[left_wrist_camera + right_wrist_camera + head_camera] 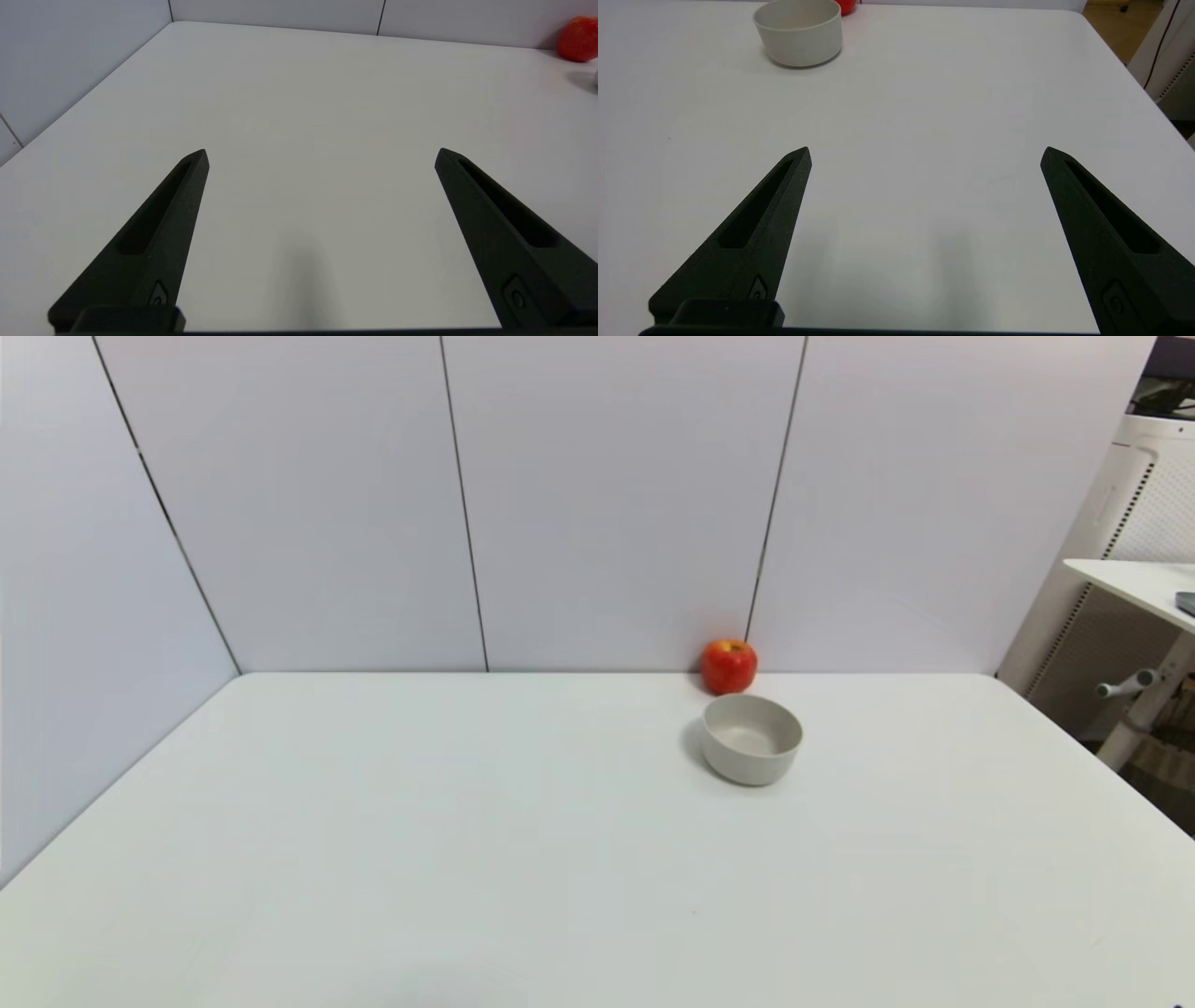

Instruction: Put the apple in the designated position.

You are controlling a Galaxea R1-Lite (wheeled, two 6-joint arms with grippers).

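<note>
apple sits at the far edge of the white table, against the back wall panels, upright with its yellow stem dip on top. just nearer the robot than it, close but with contact hard to judge, stands a round beige-grey bowl, which looks empty.

both arms are near the robot and out of the head view. left gripper hovers low over bare tabletop, fingers spread wide with nothing between them; from it the apple lies far ahead and well off to the right. right gripper is likewise spread apart and empty; from it the bowl lies ahead and to the left, and the apple peeks out just past the bowl's far rim, mostly hidden behind it.

judging by this, the right arm is probably nearer, but the bowl sits squarely between its fingers and the fruit, so a straight low reach would risk knocking the bowl. coming over it from above, or around its side, looks safer. the apple is round, so no axis dictates wrist angle. no mark shows the designated position.
</note>
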